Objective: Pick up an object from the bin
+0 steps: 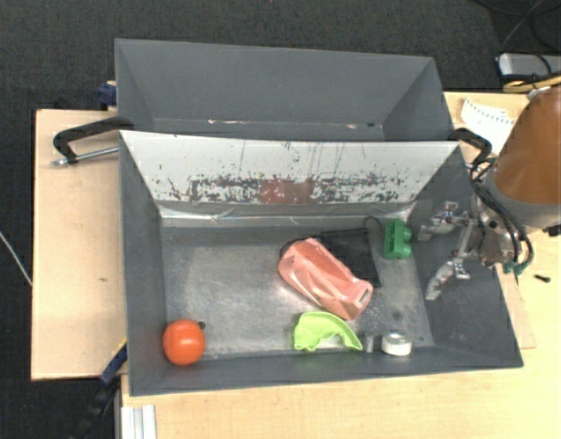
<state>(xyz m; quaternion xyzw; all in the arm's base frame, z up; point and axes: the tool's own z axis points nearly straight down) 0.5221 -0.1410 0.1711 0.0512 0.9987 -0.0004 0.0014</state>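
Grey metal bin (143, 273) with a pink bottle (324, 277) lying near the middle of its floor. A black piece (349, 239) shows just behind the bottle, a lime scrap (326, 329) lies just below it, a silver cap (395, 344) sits below and to its right, and an orange ball (183, 342) rests well off to its lower left. A green block (396, 238) stands up and right of the bottle. The hand (442, 250) hangs further right of the bottle, just past the block, its fingers spread and empty.
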